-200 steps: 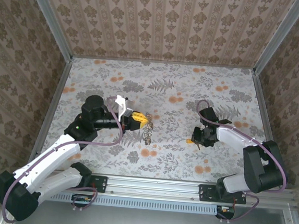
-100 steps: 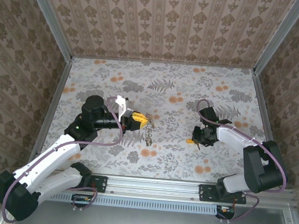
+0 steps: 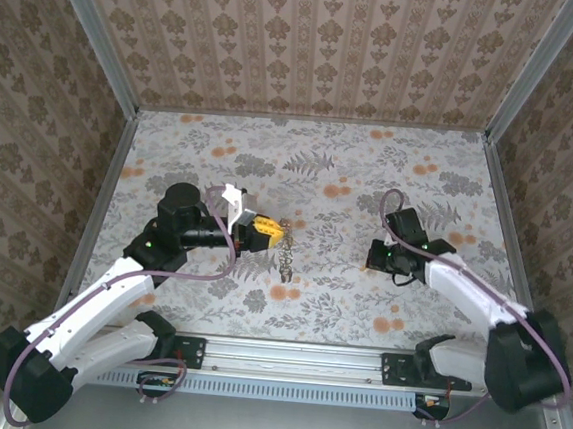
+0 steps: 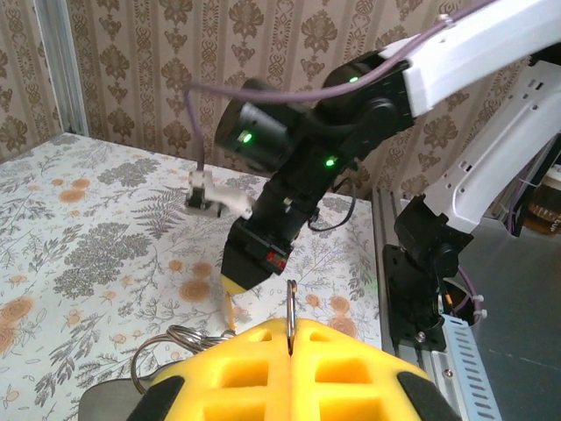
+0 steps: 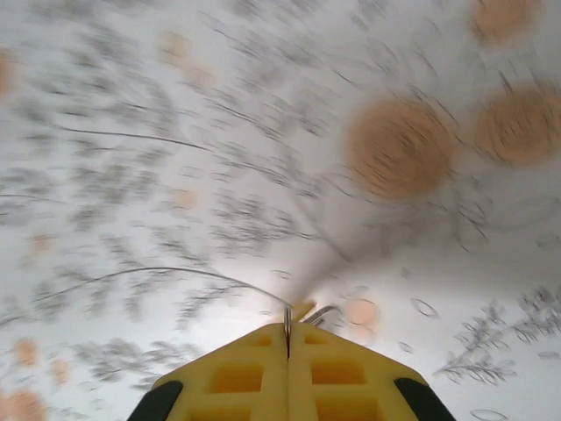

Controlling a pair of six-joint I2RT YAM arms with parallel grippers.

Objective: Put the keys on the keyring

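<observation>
**A:** Where is the keyring?

**B:** The keyring (image 3: 284, 262) hangs over the middle of the worktop (image 3: 332, 158), just right of the left fingers (image 4: 237, 373). They are pressed together on one thin wire loop, which stands upright in the seam between them. The other loops droop beside it.

**A:** And the key?

**B:** A key (image 5: 304, 310) pokes from the tips of the right fingers (image 5: 228, 377), which are closed on it. That view is blurred, so I cannot tell its long axis.

**A:** What does the coming move turn on?

**B:** The key lies right of the ring, well apart and about as far back. The right arm carries it, so I judge it must travel left to the held loop.
</observation>
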